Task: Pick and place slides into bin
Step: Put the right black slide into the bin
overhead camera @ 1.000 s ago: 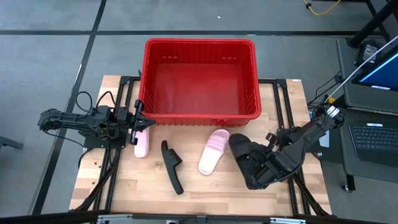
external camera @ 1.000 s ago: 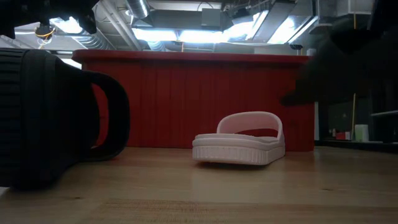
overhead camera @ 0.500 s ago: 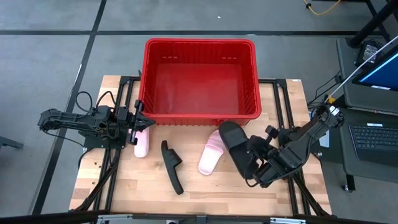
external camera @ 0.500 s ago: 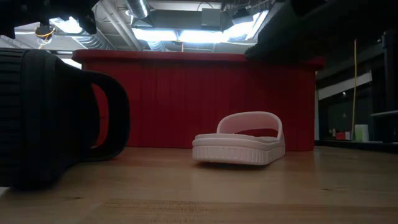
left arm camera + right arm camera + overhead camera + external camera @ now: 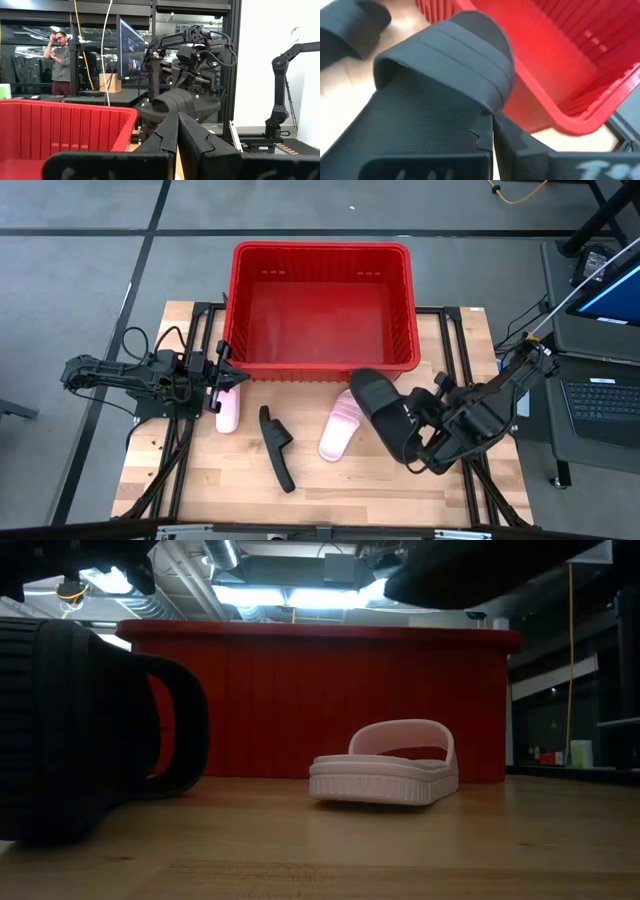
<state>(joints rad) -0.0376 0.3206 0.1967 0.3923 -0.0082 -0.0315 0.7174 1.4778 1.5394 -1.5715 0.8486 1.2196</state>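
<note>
One black slide [image 5: 385,413] in right tool [image 5: 425,448], pink slide [image 5: 343,423] beneath, bin [image 5: 322,252] beyond

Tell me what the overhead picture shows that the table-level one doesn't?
Only the high view shows the whole layout: the right gripper shut on a black slide lifted near the bin's front wall, the left gripper waiting beside a second pink slide, and the bin's bare floor.

Only the low view shows the ceiling lights and room behind the table, plus a side-on look at the slides' straps.

Both show the red bin, the pink slide in front of it and the other black slide lying on the table.
</note>
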